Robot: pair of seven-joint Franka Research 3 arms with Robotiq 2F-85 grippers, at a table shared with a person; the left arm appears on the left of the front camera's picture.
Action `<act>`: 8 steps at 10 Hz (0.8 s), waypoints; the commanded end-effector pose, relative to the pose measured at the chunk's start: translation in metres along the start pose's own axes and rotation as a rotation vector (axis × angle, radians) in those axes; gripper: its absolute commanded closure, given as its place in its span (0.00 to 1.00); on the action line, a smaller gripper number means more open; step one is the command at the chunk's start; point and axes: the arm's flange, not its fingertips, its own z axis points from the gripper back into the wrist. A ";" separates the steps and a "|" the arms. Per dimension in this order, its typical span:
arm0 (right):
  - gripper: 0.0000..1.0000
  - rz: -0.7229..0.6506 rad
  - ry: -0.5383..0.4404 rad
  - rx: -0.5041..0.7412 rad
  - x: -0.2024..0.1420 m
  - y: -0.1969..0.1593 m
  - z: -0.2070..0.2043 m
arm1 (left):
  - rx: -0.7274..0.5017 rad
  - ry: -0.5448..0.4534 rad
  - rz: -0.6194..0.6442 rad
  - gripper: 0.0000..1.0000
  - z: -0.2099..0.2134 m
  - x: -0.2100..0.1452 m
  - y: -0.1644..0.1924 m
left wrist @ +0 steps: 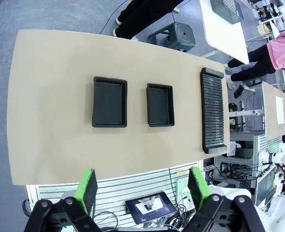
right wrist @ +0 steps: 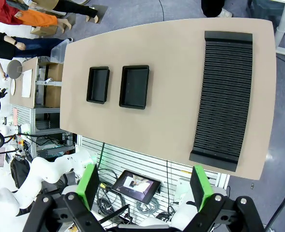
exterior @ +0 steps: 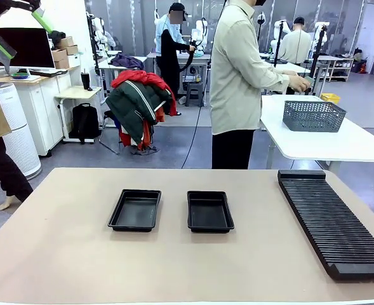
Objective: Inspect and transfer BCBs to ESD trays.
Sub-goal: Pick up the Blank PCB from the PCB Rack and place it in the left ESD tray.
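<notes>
Opening step, by my judgement: both ESD trays, the left tray [exterior: 134, 210] and the right tray [exterior: 210, 211], lie bare mid-frame on the worktop [exterior: 66, 254]. The left claw [left wrist: 142, 181] and right claw [right wrist: 144, 181] hang high above, both released. Next calls for fetching a BCB, perhaps from the ribbed rack [exterior: 329, 219] at right.

Two ESD trays [exterior: 134, 210] lying on one bench [exterior: 60, 254], second tray [exterior: 210, 211] making up pair. One long black ribbed rack [exterior: 333, 222] sitting on same bench. Two end effectors hanging above: left end effector [left wrist: 142, 174], right end effector [right wrist: 143, 171], each carrying two green pads [left wrist: 89, 186]. One person [exterior: 237, 76] standing at far side. One grey basket [exterior: 313, 115] resting on one white table [exterior: 339, 143] behind.
</notes>
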 end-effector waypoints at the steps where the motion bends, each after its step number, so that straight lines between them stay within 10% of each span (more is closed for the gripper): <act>1: 0.00 0.007 0.000 0.004 -0.001 0.001 0.000 | -0.004 -0.001 0.002 0.00 -0.001 -0.001 0.001; 8: 0.00 0.007 0.000 0.004 -0.001 0.001 0.000 | -0.004 -0.001 0.002 0.00 -0.001 -0.001 0.001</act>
